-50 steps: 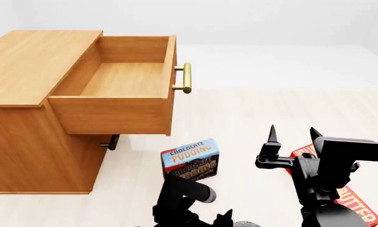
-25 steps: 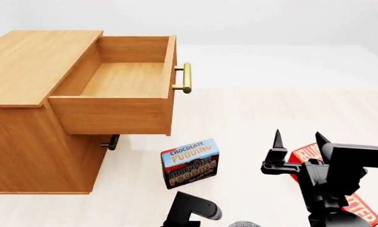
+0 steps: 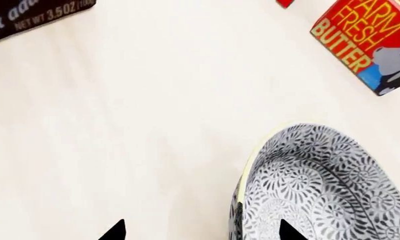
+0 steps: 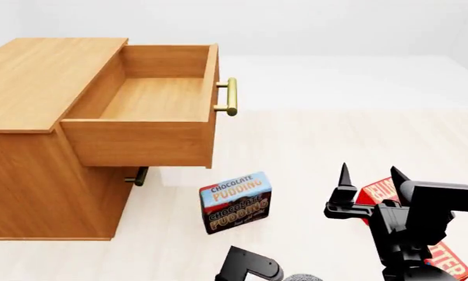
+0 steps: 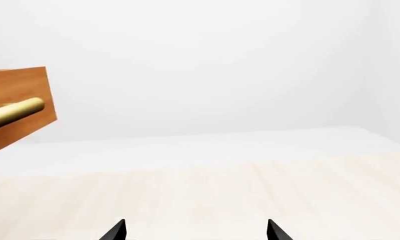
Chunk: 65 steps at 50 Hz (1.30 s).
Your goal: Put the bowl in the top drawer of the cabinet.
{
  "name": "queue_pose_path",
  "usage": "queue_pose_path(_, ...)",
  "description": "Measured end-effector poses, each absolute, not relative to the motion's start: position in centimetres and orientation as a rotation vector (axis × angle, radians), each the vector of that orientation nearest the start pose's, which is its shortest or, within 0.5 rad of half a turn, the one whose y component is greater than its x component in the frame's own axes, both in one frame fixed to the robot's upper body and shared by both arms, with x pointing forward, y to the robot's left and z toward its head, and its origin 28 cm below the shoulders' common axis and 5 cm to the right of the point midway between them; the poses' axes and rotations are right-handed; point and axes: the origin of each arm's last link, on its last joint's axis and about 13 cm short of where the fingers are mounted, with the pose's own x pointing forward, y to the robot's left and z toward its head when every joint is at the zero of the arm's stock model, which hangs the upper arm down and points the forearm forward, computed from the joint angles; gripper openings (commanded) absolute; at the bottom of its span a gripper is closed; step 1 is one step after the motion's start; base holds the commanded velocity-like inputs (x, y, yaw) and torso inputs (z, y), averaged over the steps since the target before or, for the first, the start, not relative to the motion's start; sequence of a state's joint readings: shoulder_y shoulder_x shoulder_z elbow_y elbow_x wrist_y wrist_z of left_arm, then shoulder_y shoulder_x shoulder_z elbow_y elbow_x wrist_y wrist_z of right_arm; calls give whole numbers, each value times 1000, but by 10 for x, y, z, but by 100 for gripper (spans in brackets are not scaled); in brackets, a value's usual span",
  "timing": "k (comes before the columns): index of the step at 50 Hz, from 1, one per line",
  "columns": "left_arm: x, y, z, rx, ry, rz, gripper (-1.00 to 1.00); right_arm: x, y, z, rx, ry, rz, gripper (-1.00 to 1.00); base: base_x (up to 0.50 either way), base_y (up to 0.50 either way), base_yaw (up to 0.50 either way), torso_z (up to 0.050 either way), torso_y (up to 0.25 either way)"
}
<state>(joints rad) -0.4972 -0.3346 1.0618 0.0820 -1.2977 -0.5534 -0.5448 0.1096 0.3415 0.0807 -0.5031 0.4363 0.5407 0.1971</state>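
Pale floor (image 4: 312, 146): one bowl (image 3: 320, 185), cut off at the frame edge, lies under the left gripper (image 3: 200, 231), fingers spread; right gripper (image 4: 368, 178) fingers spread; drawer (image 4: 152, 99) open.

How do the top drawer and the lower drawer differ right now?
The top drawer is pulled well out of the cabinet, empty inside; the lower drawer sits pushed in. The top drawer's handle shows fully; the lower drawer's handle sits in shadow beneath it. Both are light-brown wood.
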Motion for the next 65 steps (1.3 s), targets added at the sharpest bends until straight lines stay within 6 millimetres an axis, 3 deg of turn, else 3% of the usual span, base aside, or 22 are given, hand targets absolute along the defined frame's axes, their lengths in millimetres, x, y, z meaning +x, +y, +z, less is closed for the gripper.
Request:
queue_pose_path(4, 182, 103, 43, -111, 827, -636, 100, 216, -156, 117, 38, -60, -61, 100, 3, -2, -2, 0, 0)
queue_pose_path(5, 181, 103, 42, -109, 825, -636, -100, 216, -156, 117, 39, -60, -61, 100, 0, -4, -5, 0, 0)
queue_pose_path(17, 172, 97, 38, -142, 838, -700, -100, 215, -155, 116, 41, -61, -53, 100, 0, 0, 0, 0, 0)
queue_pose_path(29, 165, 101, 46, -155, 806, -737, -100, 214, -155, 116, 42, -61, -50, 100, 0, 0, 0, 0, 0)
queue_pose_path(44, 167, 120, 77, -244, 689, -717, -100, 213, -156, 116, 45, -62, -52, 100, 0, 0, 0, 0, 0)
queue_pose_path(65, 186, 155, 120, -350, 523, -627, -100, 205, -151, 116, 31, -82, -34, 100, 0, 0, 0, 0, 0)
